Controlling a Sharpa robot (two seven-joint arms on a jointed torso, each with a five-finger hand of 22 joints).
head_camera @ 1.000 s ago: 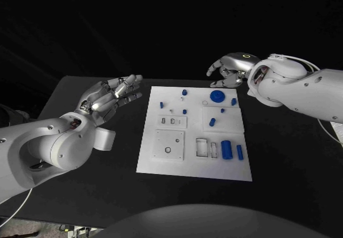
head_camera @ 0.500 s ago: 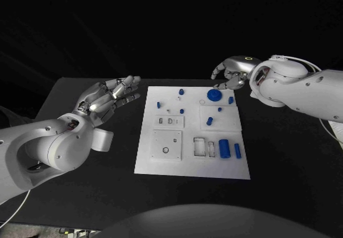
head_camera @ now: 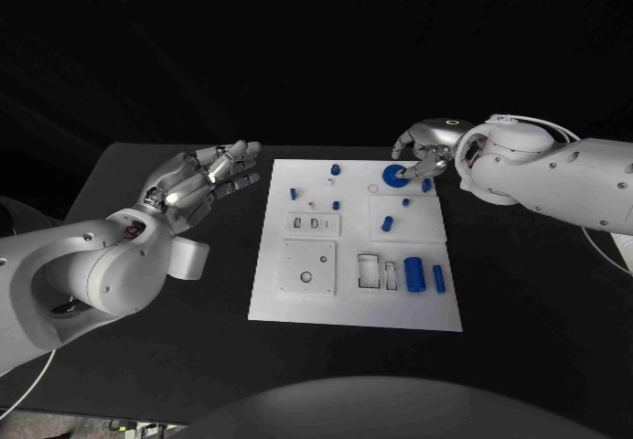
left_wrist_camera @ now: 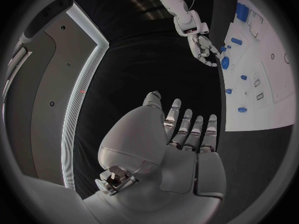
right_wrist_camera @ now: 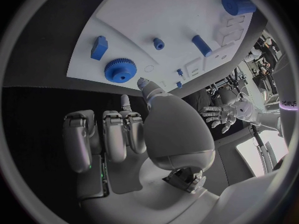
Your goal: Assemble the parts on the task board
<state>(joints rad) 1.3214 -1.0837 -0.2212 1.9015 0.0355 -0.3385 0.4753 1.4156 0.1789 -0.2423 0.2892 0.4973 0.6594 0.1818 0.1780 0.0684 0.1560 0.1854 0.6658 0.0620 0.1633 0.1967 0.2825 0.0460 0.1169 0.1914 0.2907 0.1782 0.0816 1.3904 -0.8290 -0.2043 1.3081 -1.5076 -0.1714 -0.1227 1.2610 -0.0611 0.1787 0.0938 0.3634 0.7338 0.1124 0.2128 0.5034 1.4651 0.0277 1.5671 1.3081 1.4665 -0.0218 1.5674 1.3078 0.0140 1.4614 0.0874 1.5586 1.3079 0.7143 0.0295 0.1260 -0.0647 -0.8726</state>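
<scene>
Parts in blue lay scattered over the white task board (head_camera: 356,302), which sat flat in the middle of the black table (head_camera: 158,338), so that either arm could get at them from its own side. A toothed blue gear (right_wrist_camera: 119,70) rested near the board's far right corner, with a small blue block (right_wrist_camera: 99,47) just beside it and a large blue cylinder (head_camera: 415,274) lower down by the rectangular slots. The right hand (head_camera: 424,146) hung over that far corner, fingers curled inward and empty, fingertips (right_wrist_camera: 144,83) just short of the gear; I judged it was lining up to pick the gear, the closest piece to it. The left hand (head_camera: 198,183) was held off the board's left edge, palm sideways, fingers spread and holding nothing, apparently parked clear so as not to crowd the other arm's reach. Nothing looked fitted together yet.
</scene>
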